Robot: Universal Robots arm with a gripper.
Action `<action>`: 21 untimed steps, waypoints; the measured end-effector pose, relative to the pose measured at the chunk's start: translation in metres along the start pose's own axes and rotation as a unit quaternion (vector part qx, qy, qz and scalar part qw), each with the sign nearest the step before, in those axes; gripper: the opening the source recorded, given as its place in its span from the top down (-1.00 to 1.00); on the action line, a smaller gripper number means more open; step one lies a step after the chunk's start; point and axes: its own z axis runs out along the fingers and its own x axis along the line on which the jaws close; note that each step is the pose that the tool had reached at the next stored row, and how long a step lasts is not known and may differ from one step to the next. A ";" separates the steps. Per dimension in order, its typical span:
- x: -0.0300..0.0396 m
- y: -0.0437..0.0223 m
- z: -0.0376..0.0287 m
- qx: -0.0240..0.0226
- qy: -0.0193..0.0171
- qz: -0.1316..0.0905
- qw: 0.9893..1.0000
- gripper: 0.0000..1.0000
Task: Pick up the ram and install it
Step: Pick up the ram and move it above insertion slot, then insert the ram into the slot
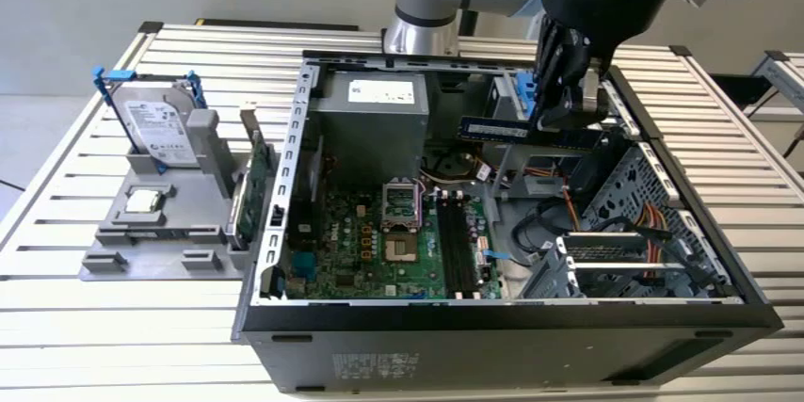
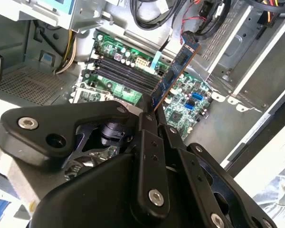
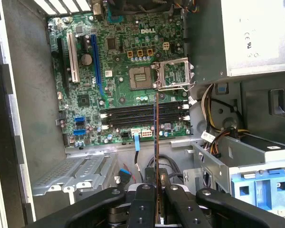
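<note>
Presently, the ram (image 1: 522,132) is pinched near its middle between the closed-in fingers of the gripper (image 1: 562,112). It is held level in the air above the open computer case (image 1: 477,327). In the first wrist view, the ram is seen edge-on, crossing the memory slots (image 3: 128,114) of the motherboard (image 3: 114,76).

The ram (image 1: 496,129) is a thin, narrow blue board carrying dark chips. It is clamped near its middle in the tool (image 1: 562,118) and held roughly level on its long edge. It hangs over the open computer case (image 1: 703,233), upper centre-right in the exterior view. It appears unseated.
</note>
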 end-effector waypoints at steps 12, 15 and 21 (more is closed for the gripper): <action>-0.0001 0.0000 0.0002 0.001 0.000 0.059 0.998 1.00; 0.0000 0.0000 0.0002 0.002 0.001 0.073 0.997 1.00; 0.0000 0.0000 0.0003 0.002 0.001 0.094 0.996 1.00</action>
